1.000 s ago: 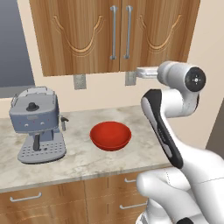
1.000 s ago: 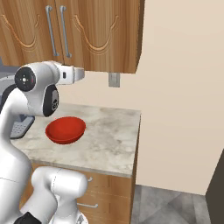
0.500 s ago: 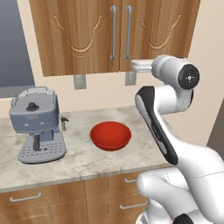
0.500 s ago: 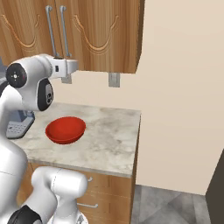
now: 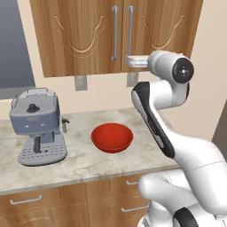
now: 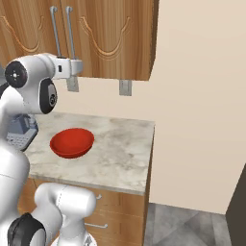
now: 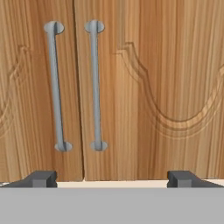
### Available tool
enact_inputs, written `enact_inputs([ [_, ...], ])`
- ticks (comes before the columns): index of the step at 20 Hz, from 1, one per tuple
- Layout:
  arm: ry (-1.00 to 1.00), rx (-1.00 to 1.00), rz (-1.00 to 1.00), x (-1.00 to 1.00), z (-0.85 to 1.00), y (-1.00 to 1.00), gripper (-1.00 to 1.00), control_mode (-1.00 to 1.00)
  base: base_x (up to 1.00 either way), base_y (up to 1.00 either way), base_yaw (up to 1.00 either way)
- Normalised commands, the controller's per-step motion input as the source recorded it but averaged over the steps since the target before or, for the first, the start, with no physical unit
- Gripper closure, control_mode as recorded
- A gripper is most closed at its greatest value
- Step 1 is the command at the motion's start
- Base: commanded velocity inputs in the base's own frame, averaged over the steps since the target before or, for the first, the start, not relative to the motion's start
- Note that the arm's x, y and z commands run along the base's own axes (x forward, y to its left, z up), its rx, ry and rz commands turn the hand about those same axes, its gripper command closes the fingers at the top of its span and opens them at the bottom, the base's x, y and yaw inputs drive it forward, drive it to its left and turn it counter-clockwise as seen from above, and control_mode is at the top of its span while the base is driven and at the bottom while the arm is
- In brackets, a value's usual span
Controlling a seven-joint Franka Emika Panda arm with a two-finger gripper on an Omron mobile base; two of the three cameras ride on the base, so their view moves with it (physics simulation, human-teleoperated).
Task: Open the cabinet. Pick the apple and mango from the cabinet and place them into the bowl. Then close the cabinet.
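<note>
- The cabinet (image 5: 115, 35) hangs on the wall above the counter (image 5: 75, 164), and both of its doors are shut.
- Two long silver bar handles (image 7: 54, 87) run vertically on either side of the seam where the cabinet doors meet; in the hand view they stand left of centre, with carved arch lines on the door to their right.
- The pincer (image 7: 113, 179) is raised to the cabinet's lower edge, pointing at the doors, with its two dark fingertips (image 7: 41, 178) spread wide and nothing between them.
- In the left base view the pincer (image 5: 133, 62) sits just in front of the lower end of the right door's handle, not touching it as far as can be seen.
- The bowl (image 5: 112, 137), red and glossy, rests on the counter below the cabinet, roughly under the door seam, with nothing in it.
- A grey coffee machine (image 5: 37, 126) stands on the counter below the cabinet's left end, beside the bowl but apart from it.
- Three small grey wall outlets (image 5: 80, 82) sit on the wall just under the cabinet's bottom edge.
- Wooden drawers (image 5: 44, 199) with small horizontal handles run under the counter, well below the cabinet.
</note>
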Motion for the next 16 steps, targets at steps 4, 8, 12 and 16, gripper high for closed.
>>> enact_inputs([
  [4, 0.00, 0.00, 0.00, 0.37, 0.08, 0.06, -1.00, -1.00, 0.00, 0.00, 0.00],
  [8, 0.03, 0.01, 0.00, 0.27, 0.17, 0.00, -1.00, -1.00, 0.00, 0.00, 0.00],
  [12, 0.08, 0.01, 0.00, 0.36, 0.25, 0.00, -1.00, -1.00, 0.00, 0.00, 0.00],
  [16, 0.07, 0.00, 0.00, 0.35, 0.23, 0.00, -1.00, -1.00, 0.00, 0.00, 0.00],
])
